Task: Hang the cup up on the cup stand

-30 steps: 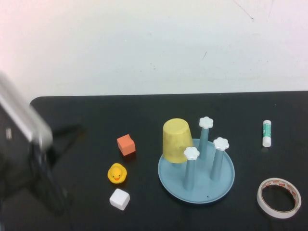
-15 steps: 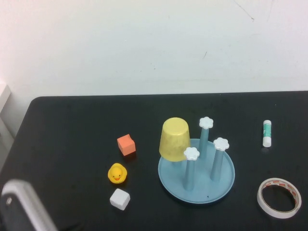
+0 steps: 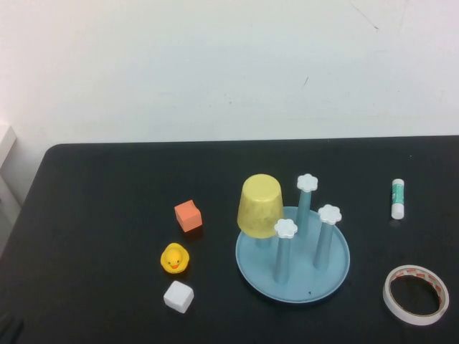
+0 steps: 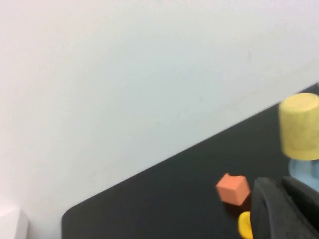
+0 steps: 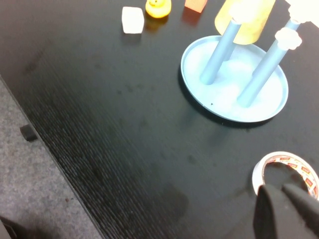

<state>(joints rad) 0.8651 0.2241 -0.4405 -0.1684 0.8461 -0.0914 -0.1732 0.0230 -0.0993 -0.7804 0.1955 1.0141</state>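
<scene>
The yellow cup (image 3: 260,205) sits upside down over the back-left post of the cup stand (image 3: 292,276), a light-blue dish with blue posts and white flower caps. Three other posts stand bare. Only a bit of my left gripper shows in the high view. In the left wrist view my left gripper (image 4: 282,184) is shut and empty, well off to the left of the cup (image 4: 299,127). In the right wrist view my right gripper (image 5: 281,189) is shut and empty, hovering by the tape roll, apart from the stand (image 5: 199,84) and the cup (image 5: 244,20).
An orange cube (image 3: 188,215), a yellow rubber duck (image 3: 173,259) and a white cube (image 3: 178,296) lie left of the stand. A glue stick (image 3: 398,198) and a tape roll (image 3: 415,294) lie on the right. The table's near edge shows in the right wrist view.
My left arm has drawn back toward the near left and almost left the high view. The cup stays on its post.
</scene>
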